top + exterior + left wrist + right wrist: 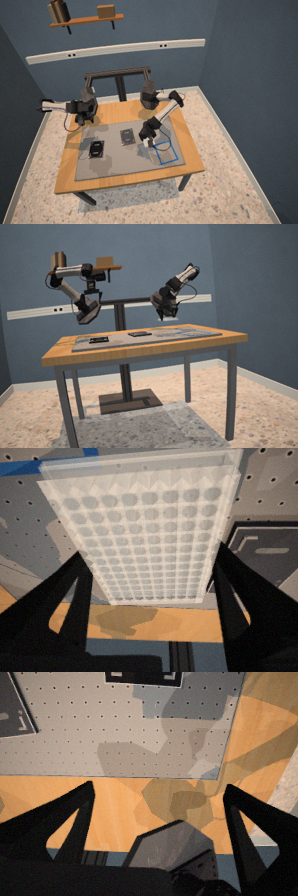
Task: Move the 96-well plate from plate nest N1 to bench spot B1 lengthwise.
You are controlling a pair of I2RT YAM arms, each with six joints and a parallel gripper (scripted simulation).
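The clear-white 96-well plate [146, 142] [168, 319] [150, 525] is held roughly level above the mat, near the arms-side corner of the taped outline. My left gripper [167, 318] [149, 547] is shut on its two long sides. The blue taped outline of B1 [169, 162] [189, 335] lies on the mat; part of its tape [20, 468] shows past the plate in the left wrist view. Nest N1 [96, 149] [99, 338], a black frame, is empty. My right gripper [93, 293] [159, 789] is open and empty, raised near its own base.
A second empty dark nest [127, 136] [139, 334] [265, 555] lies on the grey perforated mat [118, 167] between N1 and the outline. The left arm's cable hangs over the outline's arms-side edge in the top view. A wall shelf [87, 20] is behind the arms.
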